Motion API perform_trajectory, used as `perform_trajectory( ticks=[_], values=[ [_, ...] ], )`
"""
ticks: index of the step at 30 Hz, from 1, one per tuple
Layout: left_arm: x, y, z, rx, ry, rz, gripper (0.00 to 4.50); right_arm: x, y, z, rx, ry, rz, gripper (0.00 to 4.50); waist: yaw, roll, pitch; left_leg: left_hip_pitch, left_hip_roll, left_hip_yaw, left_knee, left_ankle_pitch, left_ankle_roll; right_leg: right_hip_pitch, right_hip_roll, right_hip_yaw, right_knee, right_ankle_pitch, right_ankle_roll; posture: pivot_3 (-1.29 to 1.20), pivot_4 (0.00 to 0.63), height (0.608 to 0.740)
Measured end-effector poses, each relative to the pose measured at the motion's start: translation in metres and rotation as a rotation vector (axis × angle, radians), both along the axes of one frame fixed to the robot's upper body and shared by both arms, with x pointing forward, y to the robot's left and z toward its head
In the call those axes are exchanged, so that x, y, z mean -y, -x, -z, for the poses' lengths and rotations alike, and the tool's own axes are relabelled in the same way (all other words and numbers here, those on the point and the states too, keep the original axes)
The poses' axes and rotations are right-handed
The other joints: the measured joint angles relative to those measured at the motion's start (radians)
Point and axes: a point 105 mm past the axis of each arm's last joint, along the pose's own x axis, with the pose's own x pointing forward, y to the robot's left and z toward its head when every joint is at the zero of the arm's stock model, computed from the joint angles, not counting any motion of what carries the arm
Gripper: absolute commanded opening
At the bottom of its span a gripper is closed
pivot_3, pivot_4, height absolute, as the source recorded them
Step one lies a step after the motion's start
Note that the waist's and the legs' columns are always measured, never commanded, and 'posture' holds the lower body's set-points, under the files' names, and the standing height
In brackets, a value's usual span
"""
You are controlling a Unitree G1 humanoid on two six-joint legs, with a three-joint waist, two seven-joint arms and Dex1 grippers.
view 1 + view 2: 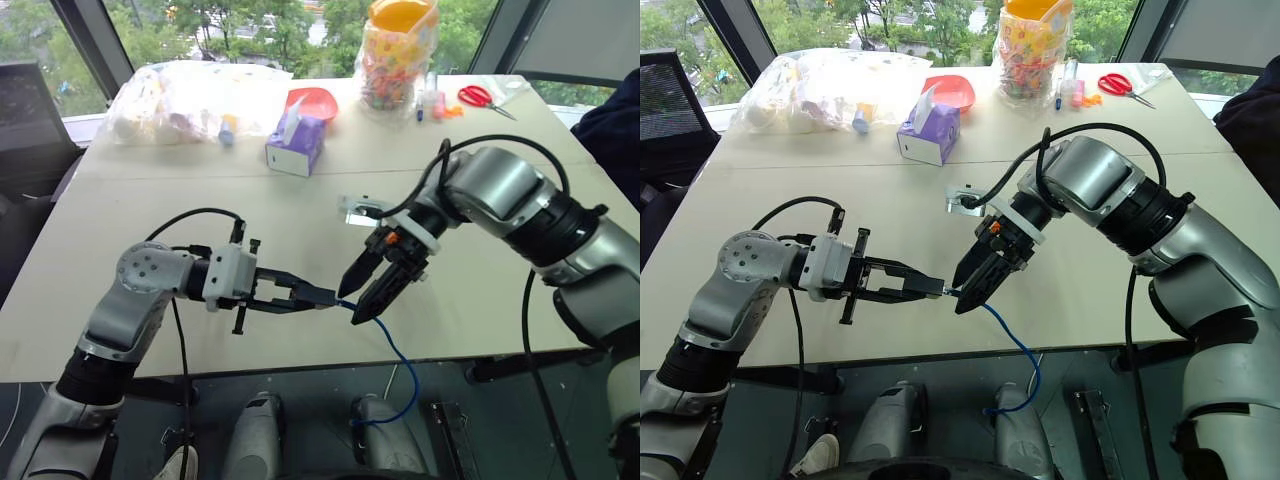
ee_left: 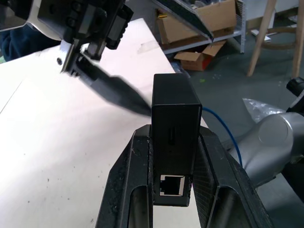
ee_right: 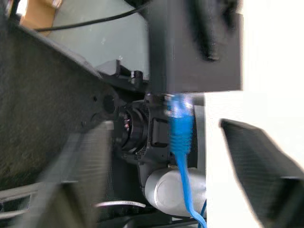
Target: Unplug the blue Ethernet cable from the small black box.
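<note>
The box is clamped in the left gripper; the cable is plugged into it, between the right gripper's wide-spread fingers.

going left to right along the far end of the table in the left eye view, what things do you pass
Clear plastic bag of items → purple tissue box → red bowl → clear bag of colourful bits with the orange top → red scissors.
</note>
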Motion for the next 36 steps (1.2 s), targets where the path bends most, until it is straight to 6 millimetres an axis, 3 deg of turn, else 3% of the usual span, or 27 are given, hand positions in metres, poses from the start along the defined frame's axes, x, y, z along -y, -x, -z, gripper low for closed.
perform_trajectory(
  ticks=[6, 12, 15, 20, 23, 30, 36],
  values=[
    [-0.013, -0.013, 0.000, -0.078, 0.018, -0.109, 0.51, 0.020, -0.019, 0.003, 0.113, 0.020, 0.084, 4.30, 0.000, 0.000, 0.000, 0.000, 0.000, 0.000, 0.000, 0.000, 0.000, 0.000, 0.000, 0.000, 0.000, 0.000, 0.000, 0.00, 0.150, 0.735],
    [-0.036, -0.041, -0.002, -0.306, 0.115, -0.317, 0.51, 0.049, -0.063, 0.024, 0.507, 0.023, 0.311, 4.30, 0.001, 0.000, 0.000, -0.001, 0.000, 0.000, 0.000, 0.000, 0.000, -0.001, 0.000, 0.000, 0.000, 0.000, 0.001, 0.00, 0.150, 0.735],
    [-0.040, -0.053, -0.015, -0.363, 0.193, -0.376, 0.51, 0.045, -0.077, 0.007, 0.718, -0.094, 0.392, 4.30, 0.001, 0.000, 0.000, -0.001, 0.000, 0.000, 0.000, 0.000, 0.000, -0.001, 0.000, 0.000, 0.001, 0.002, 0.005, 0.00, 0.150, 0.735],
    [-0.037, -0.066, -0.029, -0.447, 0.283, -0.403, 0.51, 0.040, -0.100, -0.038, 1.034, -0.320, 0.607, 4.30, -0.001, 0.000, 0.000, -0.001, 0.000, 0.000, 0.000, 0.000, 0.000, 0.000, 0.001, 0.000, 0.001, 0.002, 0.005, 0.00, 0.150, 0.735],
    [-0.039, -0.064, -0.027, -0.484, 0.281, -0.406, 0.51, 0.039, -0.097, -0.045, 1.041, -0.365, 0.641, 4.30, 0.000, 0.000, 0.000, -0.001, 0.000, 0.000, -0.001, 0.000, 0.000, 0.000, 0.001, 0.000, 0.001, 0.002, 0.005, 0.00, 0.150, 0.735],
    [-0.043, -0.054, -0.029, -0.536, 0.235, -0.355, 0.51, 0.023, -0.057, -0.046, 0.759, -0.484, 0.536, 4.30, 0.000, 0.000, 0.000, -0.001, 0.000, -0.001, 0.000, 0.000, 0.000, 0.001, 0.001, 0.000, 0.001, 0.001, 0.002, 0.00, 0.150, 0.735],
    [-0.041, -0.052, -0.040, -0.535, 0.235, -0.317, 0.51, 0.011, -0.051, -0.040, 0.573, -0.512, 0.564, 4.30, -0.001, 0.000, 0.000, 0.001, 0.000, -0.001, 0.000, 0.000, 0.000, 0.002, 0.001, 0.000, 0.001, 0.000, 0.001, 0.00, 0.150, 0.735]
  ],
)
